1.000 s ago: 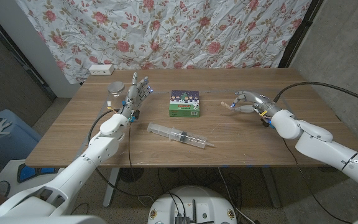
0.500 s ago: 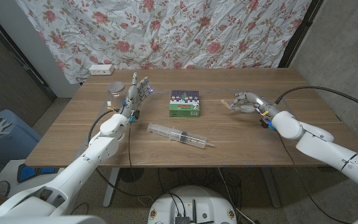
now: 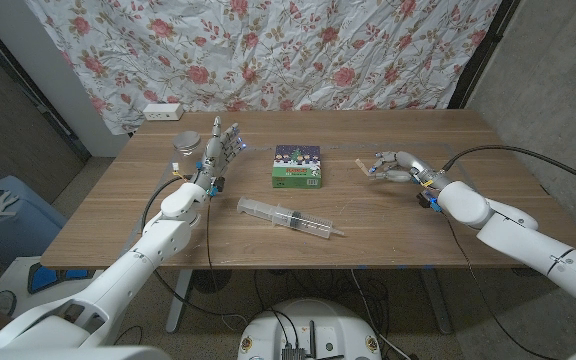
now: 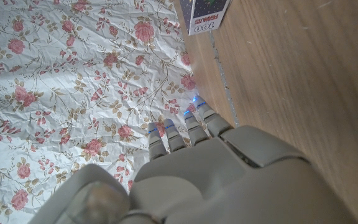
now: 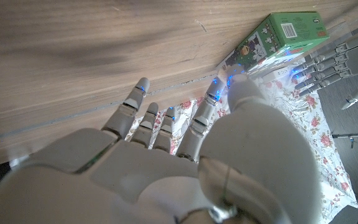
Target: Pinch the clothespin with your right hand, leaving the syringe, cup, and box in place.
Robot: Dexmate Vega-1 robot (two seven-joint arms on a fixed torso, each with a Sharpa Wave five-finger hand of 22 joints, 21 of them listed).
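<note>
Wooden clothespin (image 3: pixel 364 167) half-hidden by right robot hand (image 3: pixel 393 166)

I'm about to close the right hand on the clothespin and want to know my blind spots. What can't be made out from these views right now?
- Clothespin: head view, a tiny pale sliver at the right hand fingertips; too small to tell whether it is touched or pinched.
- Clothespin: right wrist view, hidden behind the hand's own thumb and fingers.
- Cup: head view, partly covered by the left hand.
- Box: left wrist view, cut off by the picture's edge.
</note>
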